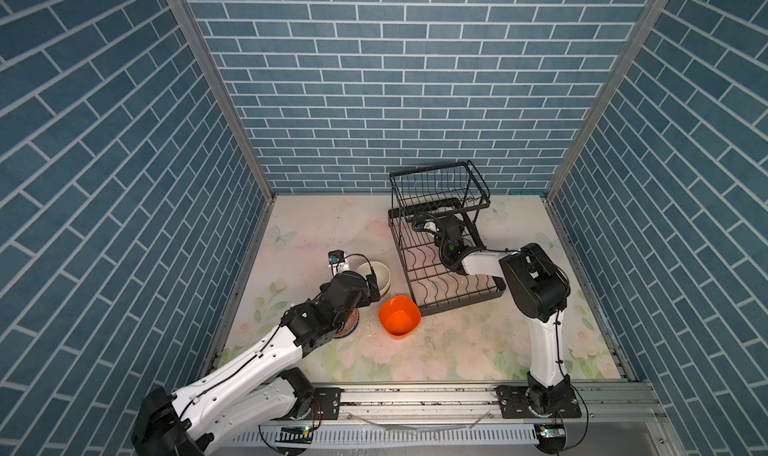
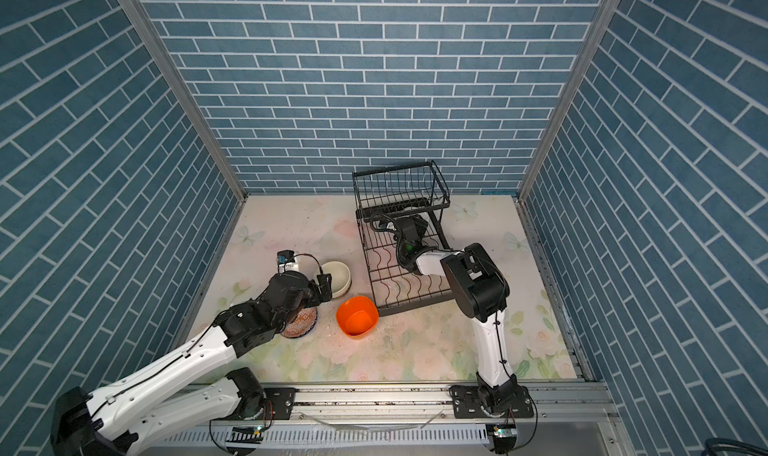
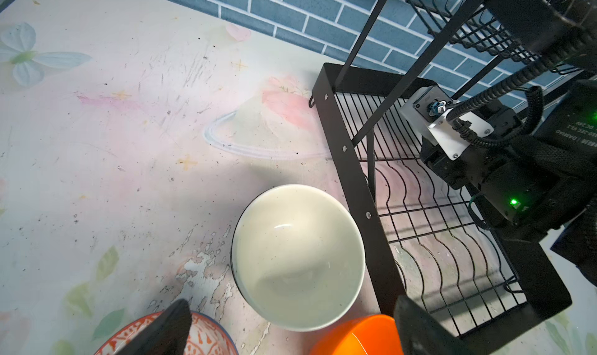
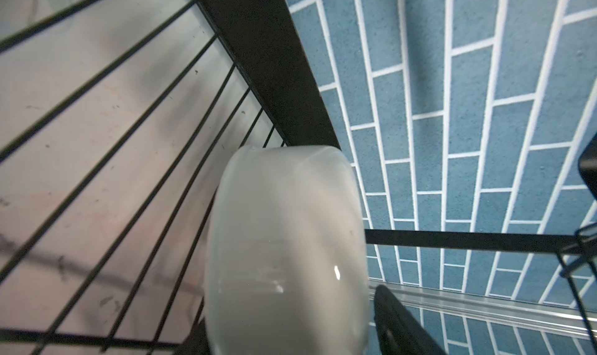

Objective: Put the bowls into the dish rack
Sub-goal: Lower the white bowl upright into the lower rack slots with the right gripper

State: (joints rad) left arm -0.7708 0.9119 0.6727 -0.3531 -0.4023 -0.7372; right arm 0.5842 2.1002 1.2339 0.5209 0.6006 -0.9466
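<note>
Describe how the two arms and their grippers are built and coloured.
Both arms have white shell links joined by bulky black joint housings, with thin black cables along the shells. The left gripper has dark wedge-shaped fingers. Beside the right gripper sits a white camera bracket, a ribbed black cable and a green light.

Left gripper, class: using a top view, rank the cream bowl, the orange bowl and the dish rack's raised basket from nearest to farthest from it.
Measured from the left gripper:
1. Cream bowl, right beside the fingers, on the table.
2. Orange bowl, a little farther, toward the rack's front corner.
3. Raised basket, at the far end of the dish rack, near the back wall.
</note>
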